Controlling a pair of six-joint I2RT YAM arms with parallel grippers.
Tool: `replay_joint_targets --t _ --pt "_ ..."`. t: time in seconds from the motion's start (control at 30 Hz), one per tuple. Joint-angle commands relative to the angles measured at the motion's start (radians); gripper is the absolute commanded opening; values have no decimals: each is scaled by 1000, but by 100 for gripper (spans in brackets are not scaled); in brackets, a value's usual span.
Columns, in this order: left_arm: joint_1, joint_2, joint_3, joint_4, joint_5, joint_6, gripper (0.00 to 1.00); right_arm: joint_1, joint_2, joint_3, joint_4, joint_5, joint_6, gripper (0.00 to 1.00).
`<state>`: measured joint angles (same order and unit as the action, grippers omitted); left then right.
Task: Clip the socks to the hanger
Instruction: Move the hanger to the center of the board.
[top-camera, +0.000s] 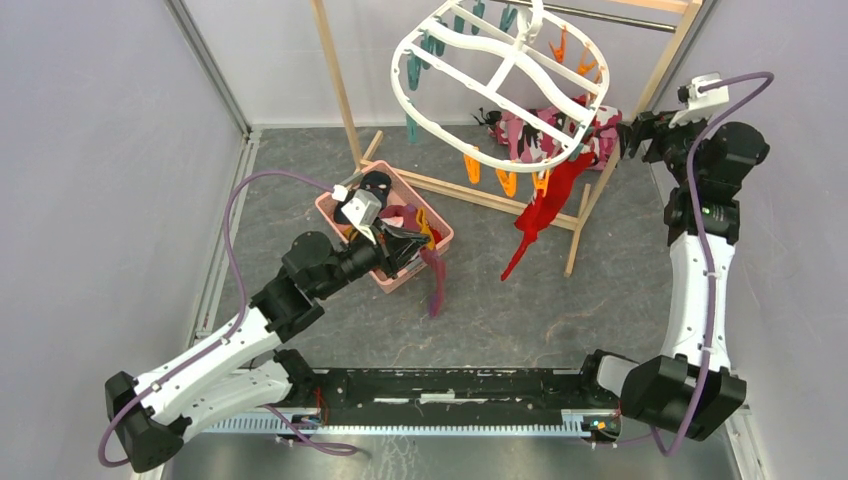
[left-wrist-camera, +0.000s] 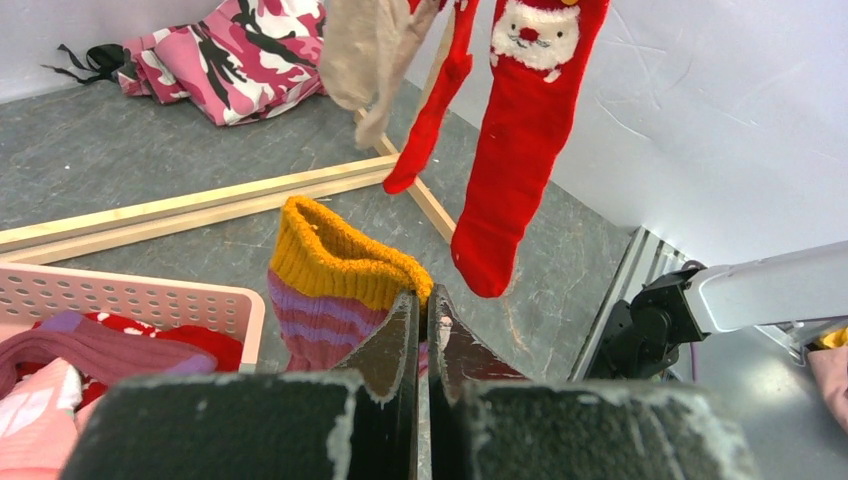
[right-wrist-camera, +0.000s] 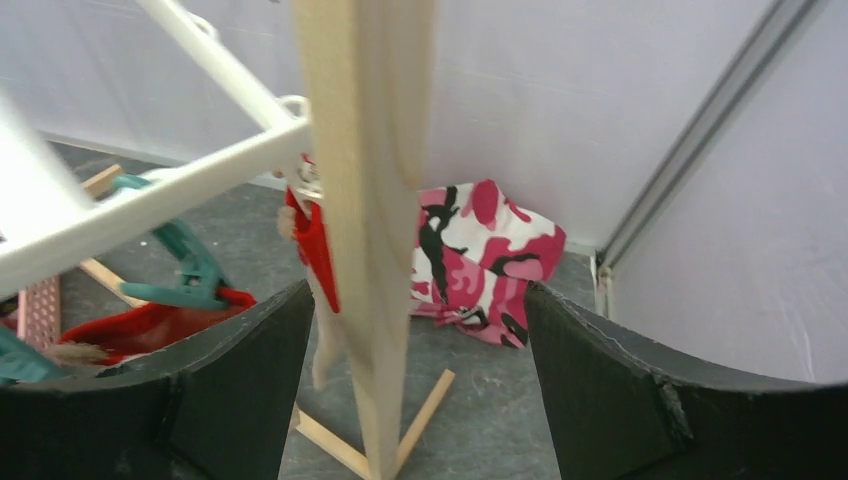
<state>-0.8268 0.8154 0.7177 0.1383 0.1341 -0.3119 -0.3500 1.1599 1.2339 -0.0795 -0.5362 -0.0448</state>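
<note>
One striped sock (left-wrist-camera: 325, 295) hangs pinched in the left jaws

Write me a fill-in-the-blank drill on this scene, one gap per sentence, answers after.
The left gripper is shut on a striped sock with a ___ cuff.
The right gripper, facing a wooden pole, is ___.
The hanging red sock shows a ___ face.
The basket is coloured ___.
Missing words: yellow; open; Santa; pink

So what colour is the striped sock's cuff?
The striped sock's cuff is mustard yellow; left wrist view.
</note>
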Motion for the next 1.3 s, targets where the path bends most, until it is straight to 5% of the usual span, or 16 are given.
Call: replay_joint_targets --t 0.0,0.1,0.27,0.6,1.17,1.27 --pt "-2 -14 -5 68 0 14 2 51 1 35 110 25 43 84" --pt "-1 -1 2 72 3 11 2 78 32 38 138 95 43 83" --pt "-2 28 31 57 15 17 2 81 91 65 187 113 41 51" --pt "-1 53 40 58 20 1 2 61 211 132 222 -34 -197 25" --pt "-8 208 116 202 108 -61 2 32 560 515 214 -87 -197 28" --pt "-24 247 143 234 119 -71 2 17 554 515 191 -125 -185 42"
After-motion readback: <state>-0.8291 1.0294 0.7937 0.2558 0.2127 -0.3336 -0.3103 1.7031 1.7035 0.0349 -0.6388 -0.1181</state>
